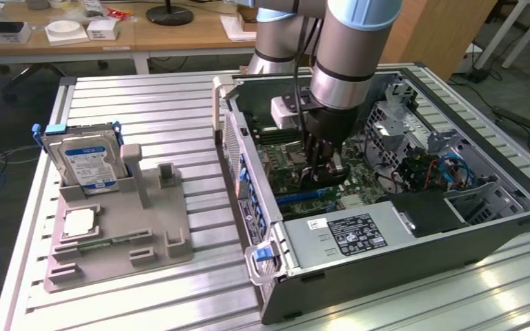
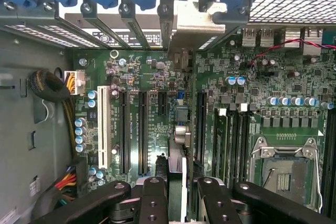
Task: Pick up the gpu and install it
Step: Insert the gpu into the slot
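Pincer (image 2: 181, 190) clamped on gpu (image 2: 177, 163), seen edge-on above motherboard (image 2: 220, 77); slot contact hidden.

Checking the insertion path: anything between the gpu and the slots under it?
Nothing visible. The gripper holds the gpu edge-on over the motherboard, its bracket at the case's rear opening. Neighbouring slots look bare; the slot right beneath the card is hidden.
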`<move>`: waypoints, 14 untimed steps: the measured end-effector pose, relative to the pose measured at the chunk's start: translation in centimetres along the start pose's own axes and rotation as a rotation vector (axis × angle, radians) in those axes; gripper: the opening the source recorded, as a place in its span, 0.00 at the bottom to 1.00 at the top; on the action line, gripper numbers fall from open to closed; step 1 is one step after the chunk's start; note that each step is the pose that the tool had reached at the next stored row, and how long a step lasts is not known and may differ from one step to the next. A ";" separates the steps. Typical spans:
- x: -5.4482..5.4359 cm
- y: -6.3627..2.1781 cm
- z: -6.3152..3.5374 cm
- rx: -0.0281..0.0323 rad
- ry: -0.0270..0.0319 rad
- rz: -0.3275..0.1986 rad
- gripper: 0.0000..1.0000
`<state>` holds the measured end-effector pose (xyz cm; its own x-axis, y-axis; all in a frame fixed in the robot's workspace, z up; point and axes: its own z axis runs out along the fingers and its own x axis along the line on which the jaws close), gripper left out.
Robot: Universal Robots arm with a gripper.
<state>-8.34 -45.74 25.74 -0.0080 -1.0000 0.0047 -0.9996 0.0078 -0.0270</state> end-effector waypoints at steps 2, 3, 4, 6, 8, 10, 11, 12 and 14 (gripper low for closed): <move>0.0 0.02 0.09 0.0001 -0.0002 0.000 0.27; 0.0 0.03 0.12 0.0001 -0.0002 0.000 0.27; 0.0 0.04 0.17 0.0001 -0.0001 0.000 0.27; 0.0 0.08 0.25 0.0001 -0.0001 0.000 0.27; 0.0 0.12 0.36 0.0001 -0.0002 0.000 0.27; 0.0 0.17 0.44 0.0001 0.0001 0.000 0.27; 0.0 0.19 0.48 0.0001 -0.0001 0.000 0.27; 0.0 0.20 0.55 0.0001 -0.0002 0.000 0.27; 0.0 0.22 0.67 0.0001 -0.0002 0.000 0.27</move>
<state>-8.55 -45.74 25.07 -0.0079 -1.0000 0.0045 -0.9996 0.0077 -0.0271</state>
